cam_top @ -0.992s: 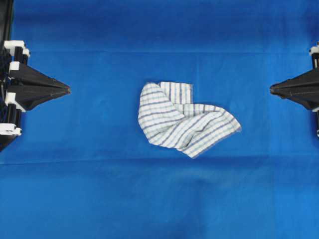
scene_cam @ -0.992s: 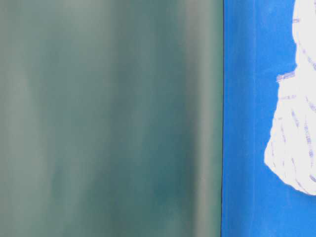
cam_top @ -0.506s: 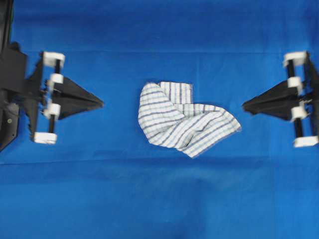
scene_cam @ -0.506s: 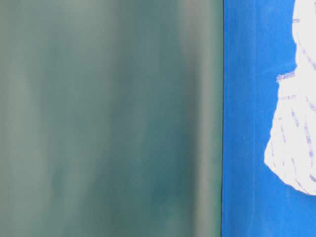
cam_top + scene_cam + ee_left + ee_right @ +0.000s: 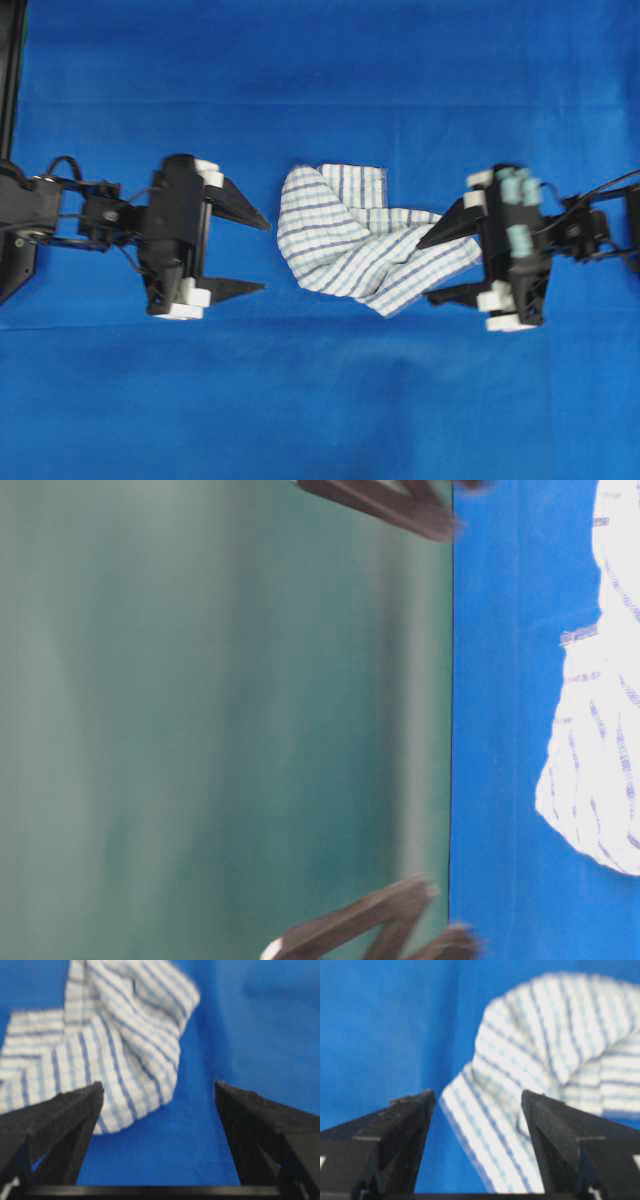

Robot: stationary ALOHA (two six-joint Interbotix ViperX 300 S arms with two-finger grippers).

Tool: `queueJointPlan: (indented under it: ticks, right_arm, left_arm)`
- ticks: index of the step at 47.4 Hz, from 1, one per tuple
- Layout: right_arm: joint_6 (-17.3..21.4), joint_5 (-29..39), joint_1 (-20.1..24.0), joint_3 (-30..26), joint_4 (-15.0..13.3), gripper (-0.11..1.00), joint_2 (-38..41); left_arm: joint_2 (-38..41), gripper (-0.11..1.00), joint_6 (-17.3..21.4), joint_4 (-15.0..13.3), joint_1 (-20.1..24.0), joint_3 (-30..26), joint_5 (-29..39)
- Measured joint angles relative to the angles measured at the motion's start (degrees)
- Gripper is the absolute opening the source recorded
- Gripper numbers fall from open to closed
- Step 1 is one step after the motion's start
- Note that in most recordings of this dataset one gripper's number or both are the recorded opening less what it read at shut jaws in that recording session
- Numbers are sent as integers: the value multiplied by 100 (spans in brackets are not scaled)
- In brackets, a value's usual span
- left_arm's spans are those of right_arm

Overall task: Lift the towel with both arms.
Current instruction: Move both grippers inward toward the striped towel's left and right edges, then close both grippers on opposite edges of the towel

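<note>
Flanking the crumpled towel (image 5: 372, 243) mid-table on blue cloth (image 5: 320, 400), both arms' fingers spread wide, empty. Fabric looks soft, light, floppy; likely best pinched at opp. outer edges.

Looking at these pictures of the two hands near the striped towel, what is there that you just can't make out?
- Towel, overhead view: folded over itself, so the layers underneath are hidden.
- Towel, table-level view: cut off by the right edge.
- Right hand, overhead view: whether its fingertips touch the towel or hang above it cannot be told.
- Left hand, table-level view: only blurred finger tips at the frame edge.
</note>
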Motion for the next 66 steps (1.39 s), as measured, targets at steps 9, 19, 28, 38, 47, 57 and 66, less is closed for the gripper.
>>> queueJointPlan:
  ticks: [9,19,28,38,47,57,66]
  right_arm:
    - [26,97,70,-316,0,64,905]
    - [35,88,70,-536,9,65,1644]
    - [105,88,70,-615,9,65,1907]
    - [185,88,35,-624,9,65,2004]
    - [185,53,9,-624,9,59,2101]
    - [202,-53,-193,-624,0,4,2145]
    - [211,-211,-211,-624,9,1,2145]
  left_arm:
    - [729,90,-9,0,0,-158,-18]
    - [1547,90,18,0,62,-404,-255]
    - [2065,90,167,9,185,-571,-334]
    - [2391,87,220,0,229,-765,-352]
    - [2399,68,202,9,299,-800,-290]
    - [2399,12,185,0,369,-817,-237]
    - [2391,6,158,0,369,-817,-193]
